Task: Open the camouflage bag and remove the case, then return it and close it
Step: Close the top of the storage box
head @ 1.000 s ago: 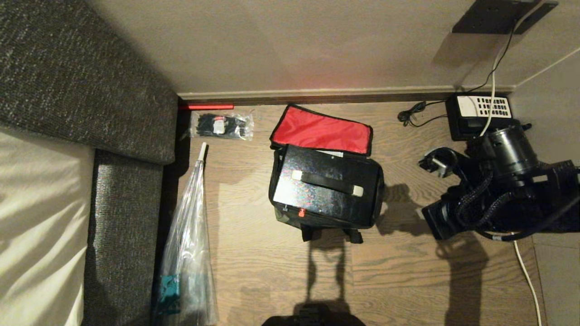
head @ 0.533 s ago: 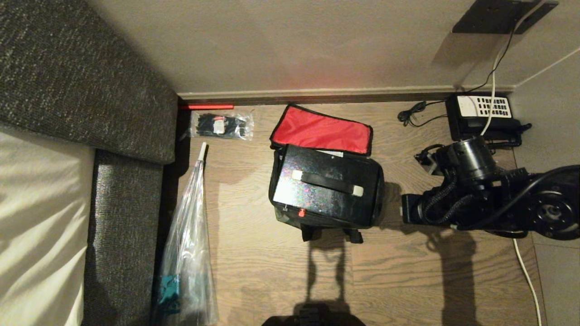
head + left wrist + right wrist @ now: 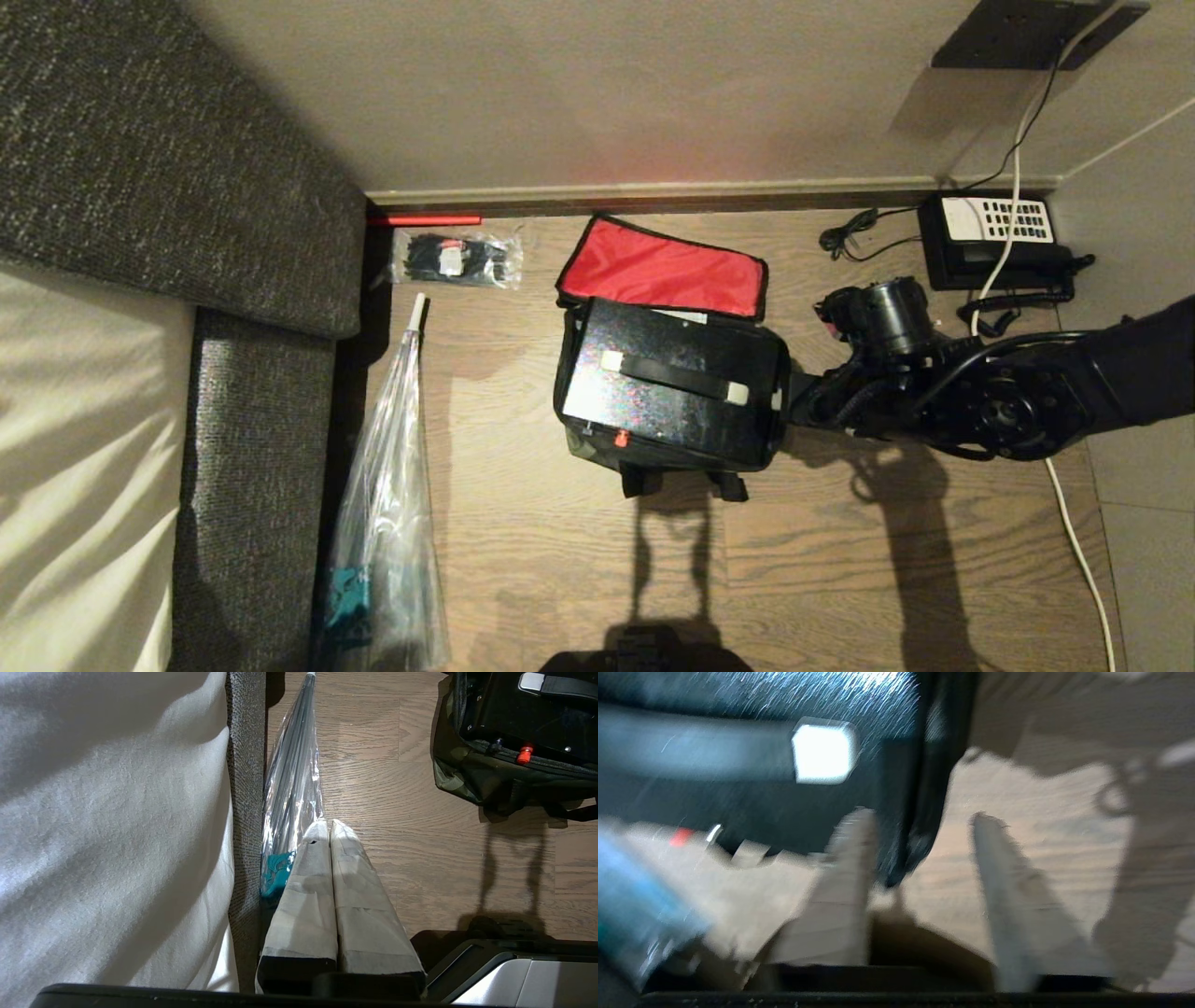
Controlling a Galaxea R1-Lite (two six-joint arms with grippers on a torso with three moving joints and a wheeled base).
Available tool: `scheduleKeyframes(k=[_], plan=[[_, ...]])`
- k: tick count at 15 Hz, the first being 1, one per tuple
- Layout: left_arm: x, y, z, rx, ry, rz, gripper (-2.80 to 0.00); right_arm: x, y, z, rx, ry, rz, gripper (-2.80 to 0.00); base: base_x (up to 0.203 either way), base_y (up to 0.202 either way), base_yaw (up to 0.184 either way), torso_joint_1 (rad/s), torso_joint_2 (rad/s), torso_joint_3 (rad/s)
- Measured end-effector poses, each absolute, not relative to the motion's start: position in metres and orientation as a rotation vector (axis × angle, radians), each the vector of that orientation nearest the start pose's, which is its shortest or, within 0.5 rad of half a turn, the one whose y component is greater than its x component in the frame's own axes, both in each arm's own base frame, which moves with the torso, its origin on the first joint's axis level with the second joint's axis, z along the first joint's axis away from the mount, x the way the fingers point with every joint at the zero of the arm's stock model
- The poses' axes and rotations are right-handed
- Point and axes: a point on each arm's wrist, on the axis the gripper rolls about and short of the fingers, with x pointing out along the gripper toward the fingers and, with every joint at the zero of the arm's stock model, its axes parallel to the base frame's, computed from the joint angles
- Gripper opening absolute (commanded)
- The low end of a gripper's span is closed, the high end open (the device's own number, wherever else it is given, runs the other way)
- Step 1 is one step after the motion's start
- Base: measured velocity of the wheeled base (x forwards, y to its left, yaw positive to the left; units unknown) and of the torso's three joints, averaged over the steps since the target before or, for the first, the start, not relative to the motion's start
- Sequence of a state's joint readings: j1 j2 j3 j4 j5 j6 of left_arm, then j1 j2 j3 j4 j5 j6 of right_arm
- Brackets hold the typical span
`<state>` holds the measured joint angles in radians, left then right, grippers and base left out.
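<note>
the right gripper (image 3: 920, 821) hangs with its two pale fingers (image 3: 845, 858) spread apart and nothing between them but the right edge of the camouflage bag (image 3: 929, 793); the view is blurred, so contact cannot be told. in the head view its arm reaches in from the right, ending just beside the bag's right side. the bag (image 3: 597, 453) sits on the wooden floor (image 3: 840, 579), its red-lined lid (image 3: 663, 268) thrown back toward the wall. the case (image 3: 672, 383) lies inside, black handle up, red latch on the near side. the left gripper (image 3: 329, 828) hangs with fingers pressed together, empty, near a clear plastic bag (image 3: 292, 798) beside the sofa (image 3: 245, 765), well apart from the bag.
</note>
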<state>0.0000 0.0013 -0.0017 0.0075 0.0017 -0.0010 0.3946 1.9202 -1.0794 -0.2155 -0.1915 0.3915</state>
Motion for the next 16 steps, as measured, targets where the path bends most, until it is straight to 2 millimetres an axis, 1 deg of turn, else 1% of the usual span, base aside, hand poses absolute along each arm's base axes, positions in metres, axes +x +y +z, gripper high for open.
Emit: scheduleKeyframes(k=[4,8,11,16], plan=[[-0.023,0.000,0.075,-0.002,0.006,0.001,-2.80,0.343,0.126,0.134,0.198,0.622,0.021,0.00,0.000,0.000,0.000,0.000,0.00,0.000],[-0.023,0.000,0.075,-0.001,0.006,0.001,-2.80,0.347,0.120,0.126,0.200,0.634,-0.004,0.00,0.000,0.000,0.000,0.000,0.00,0.000],[-0.023,0.000,0.075,-0.001,0.006,0.001,-2.80,0.352,0.121,0.120,0.245,0.647,-0.023,0.00,0.000,0.000,0.000,0.000,0.00,0.000],[-0.023,0.000,0.075,-0.001,0.006,0.001,-2.80,0.356,0.119,0.110,0.239,0.671,-0.038,0.00,0.000,0.000,0.000,0.000,0.00,0.000]])
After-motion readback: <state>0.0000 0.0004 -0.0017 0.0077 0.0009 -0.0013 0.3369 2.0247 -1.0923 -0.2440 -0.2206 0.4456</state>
